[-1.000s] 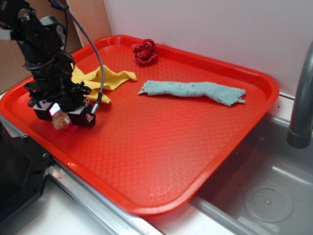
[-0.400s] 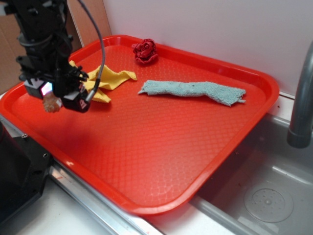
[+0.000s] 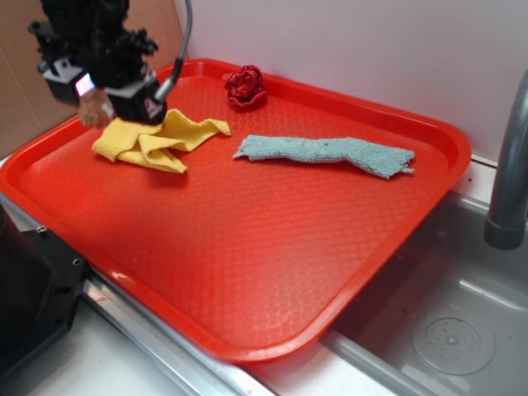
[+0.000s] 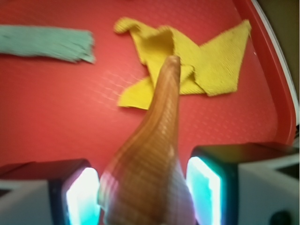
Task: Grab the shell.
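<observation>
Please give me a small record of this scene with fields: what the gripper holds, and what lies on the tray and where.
gripper: shut on the shell, raised above the tray
shell tip: points away from the fingers, toward the yellow cloth
tray: red, beside a sink
yellow cloth: crumpled, near the tray's left far side
blue-green cloth: stretched out, middle far side
dark red fabric ball: far edge

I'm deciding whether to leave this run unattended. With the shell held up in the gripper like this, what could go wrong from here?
1. The shell is smooth and tapered, and the gripper pinches only its wide end, so it might slip out.
2. It hangs above the yellow cloth, near the tray's left rim; a drop could bounce off the tray.
</observation>
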{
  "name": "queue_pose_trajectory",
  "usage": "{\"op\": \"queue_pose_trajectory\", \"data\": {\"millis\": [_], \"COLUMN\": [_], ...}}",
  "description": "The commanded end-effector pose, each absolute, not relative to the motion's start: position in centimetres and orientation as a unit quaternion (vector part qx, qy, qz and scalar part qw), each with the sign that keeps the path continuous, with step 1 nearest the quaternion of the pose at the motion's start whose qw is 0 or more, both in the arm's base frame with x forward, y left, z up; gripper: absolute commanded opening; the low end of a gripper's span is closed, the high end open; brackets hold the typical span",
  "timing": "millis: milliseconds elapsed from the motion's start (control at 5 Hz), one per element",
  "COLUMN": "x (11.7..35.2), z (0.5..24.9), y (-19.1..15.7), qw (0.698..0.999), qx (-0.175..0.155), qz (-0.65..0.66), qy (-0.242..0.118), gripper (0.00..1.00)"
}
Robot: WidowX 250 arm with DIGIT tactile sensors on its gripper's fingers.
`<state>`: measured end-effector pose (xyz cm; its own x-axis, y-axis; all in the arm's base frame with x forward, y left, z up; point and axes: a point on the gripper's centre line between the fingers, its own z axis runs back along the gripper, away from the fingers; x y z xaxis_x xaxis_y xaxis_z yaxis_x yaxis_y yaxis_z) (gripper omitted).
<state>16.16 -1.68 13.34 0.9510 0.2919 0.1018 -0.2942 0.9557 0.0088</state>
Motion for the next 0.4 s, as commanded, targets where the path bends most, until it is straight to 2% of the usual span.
{"op": "queue_pose_trajectory", "data": {"millis": [0,200], "x": [16.94,17.25], "z": [18.9,18.76], "y": [-3.95,-4.07], "qw": [0.987,0.987], "qx": [-0.058,-0.084], "qz": [0.14,0.124], "qy": [-0.056,-0.05], "gripper": [0.0,0.0]}}
